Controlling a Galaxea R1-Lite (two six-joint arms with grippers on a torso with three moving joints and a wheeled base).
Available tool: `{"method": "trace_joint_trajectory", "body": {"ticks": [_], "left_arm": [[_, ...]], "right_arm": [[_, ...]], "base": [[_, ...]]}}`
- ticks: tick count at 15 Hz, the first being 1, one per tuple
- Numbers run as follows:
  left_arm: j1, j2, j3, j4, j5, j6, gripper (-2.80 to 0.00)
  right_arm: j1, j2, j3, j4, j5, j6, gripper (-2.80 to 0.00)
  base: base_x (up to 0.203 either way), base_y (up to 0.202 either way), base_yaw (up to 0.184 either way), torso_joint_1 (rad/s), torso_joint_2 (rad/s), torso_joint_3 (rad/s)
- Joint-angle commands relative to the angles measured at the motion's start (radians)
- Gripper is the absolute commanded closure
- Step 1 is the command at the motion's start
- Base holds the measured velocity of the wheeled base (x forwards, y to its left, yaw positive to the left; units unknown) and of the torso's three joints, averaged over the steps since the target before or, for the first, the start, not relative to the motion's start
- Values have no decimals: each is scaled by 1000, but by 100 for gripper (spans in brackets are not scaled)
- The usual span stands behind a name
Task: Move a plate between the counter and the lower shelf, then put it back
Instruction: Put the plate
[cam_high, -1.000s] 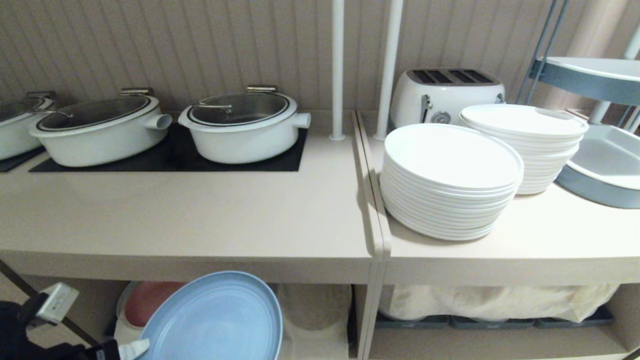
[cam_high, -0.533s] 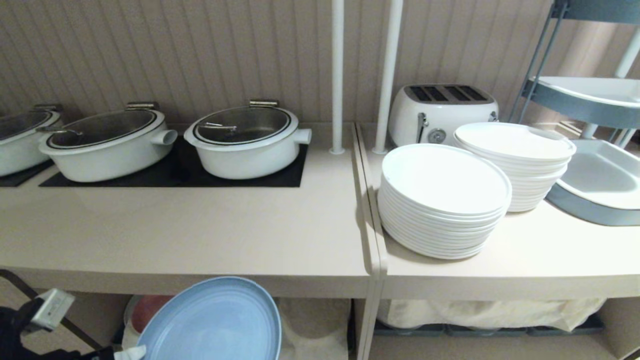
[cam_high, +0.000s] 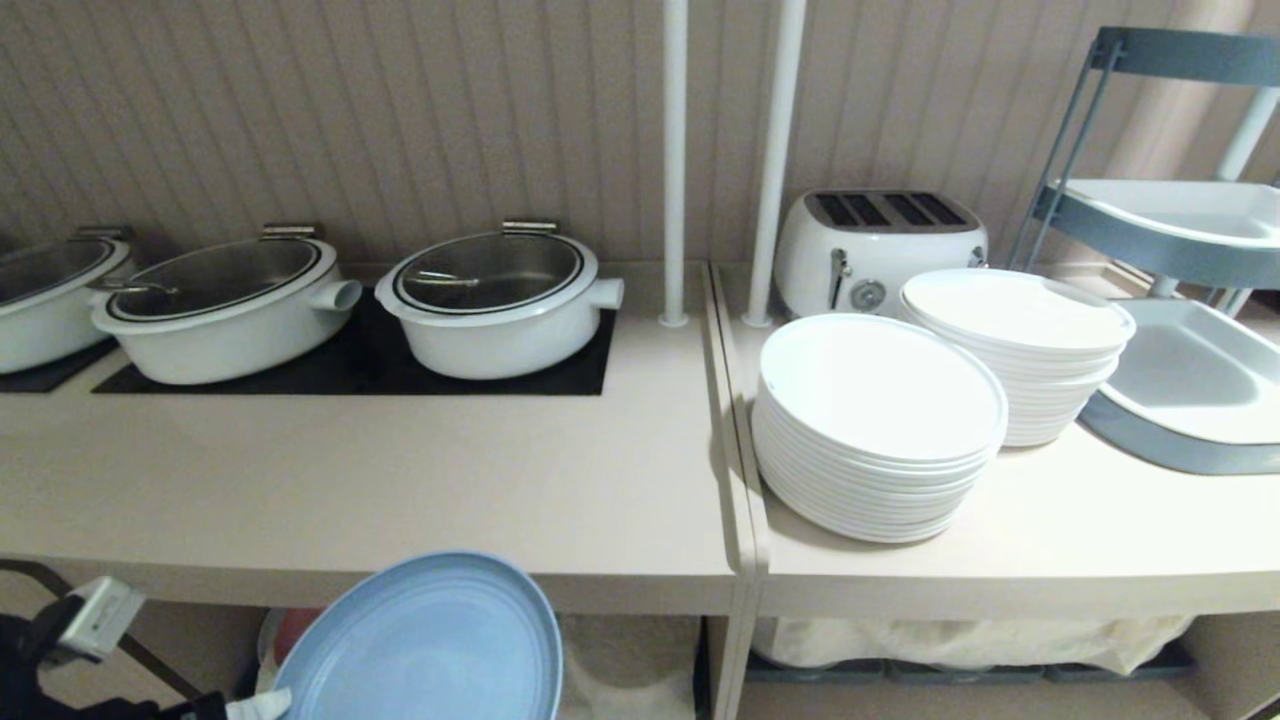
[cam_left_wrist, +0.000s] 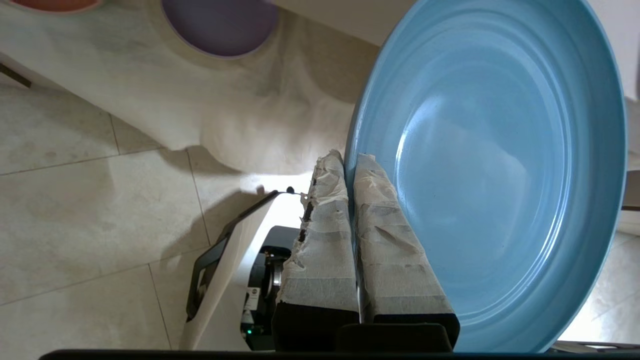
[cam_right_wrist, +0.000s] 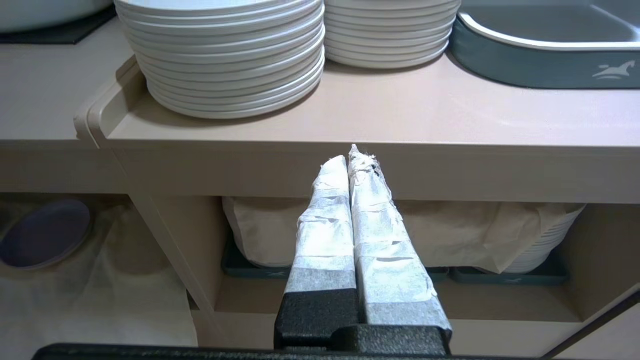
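Observation:
The light-blue plate hangs tilted in front of the counter, its top rim just over the counter's thick front edge. My left gripper is at the bottom left of the head view. In the left wrist view that gripper is shut on the plate, one taped finger on each side of its rim. Behind the plate is the lower shelf with its wrinkled white cloth. My right gripper is shut on nothing and is level with the adjoining top's front edge.
Three white lidded pots sit on black hob panels at the counter's back. Two stacks of white dinner plates and a toaster stand on the adjoining top. A purple plate and a pink plate lie on the shelf cloth.
The head camera has risen, so the whole scene has slid down the picture. The plate has come up with it and now reaches the counter's top edge. The left gripper's hold is unchanged.

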Motion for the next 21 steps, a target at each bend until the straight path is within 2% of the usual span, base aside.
{"method": "trace_joint_trajectory", "body": {"ticks": [1,10,12,21], "left_arm": [[0,1,0,-1,-1,-3,0],[0,3,-10,0,-2,-3,0],[1,4,-18,0,-21,-3,0],[1,3,-31,-1,-21,-5,0]], "right_arm": [[0,0,0,-1,0,-1,0],[0,0,0,-1,0,0,0],[0,0,0,-1,0,0,0],[0,0,0,1,1,0,0]], "base": [[0,0,0,166,-311,-163],[0,0,0,144,-285,-143],[0,0,0,0,0,0],[0,0,0,0,0,0]]}}
